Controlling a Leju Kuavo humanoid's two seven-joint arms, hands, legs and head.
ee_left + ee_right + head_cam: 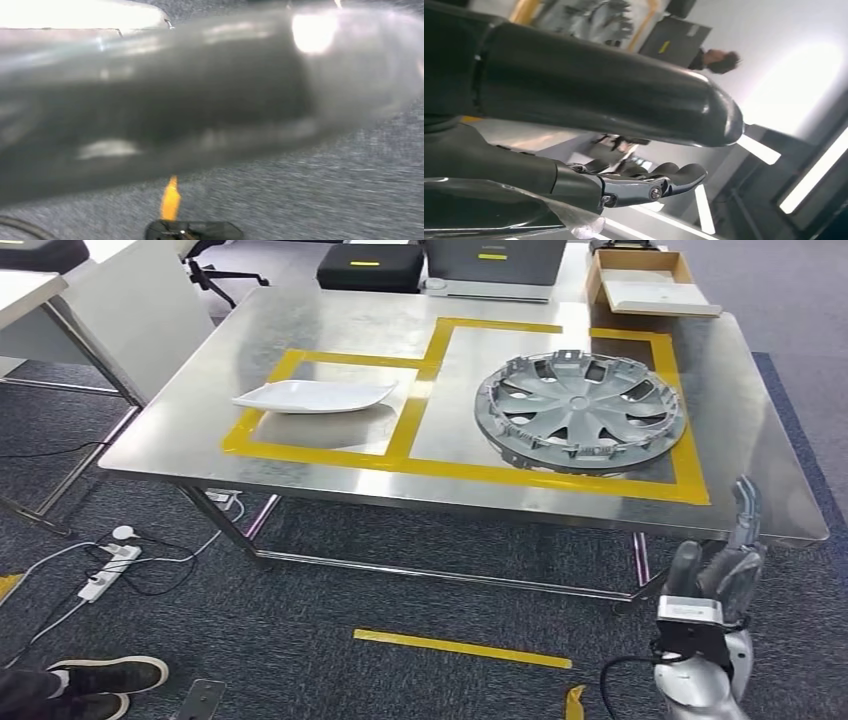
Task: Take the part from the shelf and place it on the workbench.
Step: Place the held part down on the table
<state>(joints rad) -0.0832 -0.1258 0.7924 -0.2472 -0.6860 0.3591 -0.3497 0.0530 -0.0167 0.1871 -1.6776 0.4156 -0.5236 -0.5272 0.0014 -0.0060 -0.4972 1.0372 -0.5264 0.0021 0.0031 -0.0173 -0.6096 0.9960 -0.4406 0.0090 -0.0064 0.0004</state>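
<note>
Two parts (581, 411) (315, 396) inside taped workbench (160, 440) edges

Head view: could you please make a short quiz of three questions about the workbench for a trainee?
1. True or false: the wheel cover lies inside a yellow tape outline on the workbench.
2. What lies in the other outline? A) white tray B) cardboard box C) power strip
3. Fill in: the right hand holds ____.

Key: 1 true. 2 A, the white tray. 3 nothing; it is raised before the workbench's near edge.
</note>
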